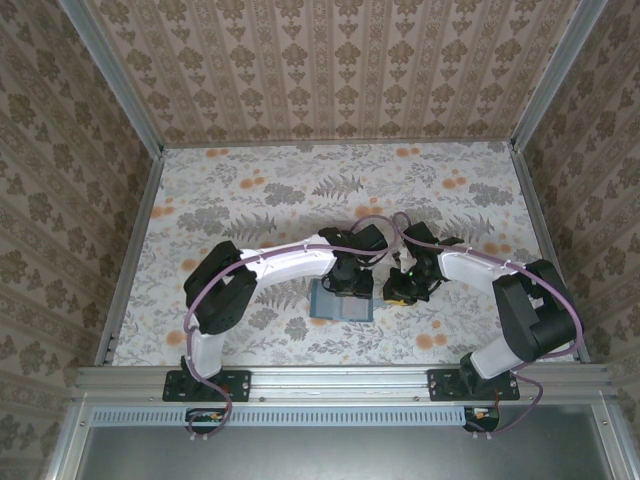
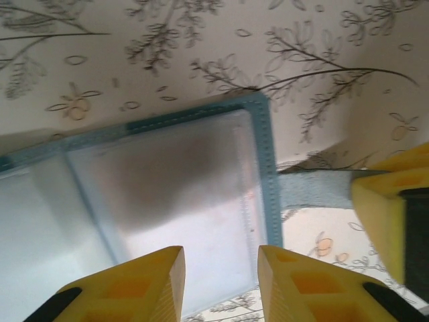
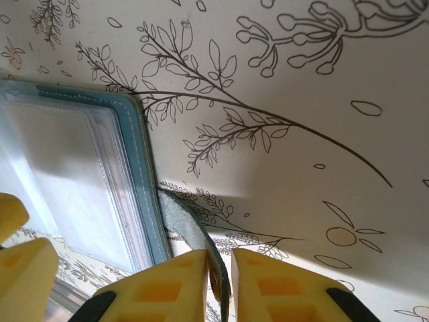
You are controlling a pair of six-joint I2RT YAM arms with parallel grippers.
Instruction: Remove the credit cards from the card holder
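it looks like a robot lab booth: an aluminium frame (image 1: 345, 378) holds wallpaper walls (image 1: 330, 60) around a flowered table (image 1: 250, 195).

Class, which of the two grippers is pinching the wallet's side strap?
The right gripper: it clamps the strap of the card holder; the left gripper hangs open over it.

Soft, even light; my left fingertips (image 2: 134, 288) blur at the lower edge, glare whitens the card holder (image 2: 201, 181).
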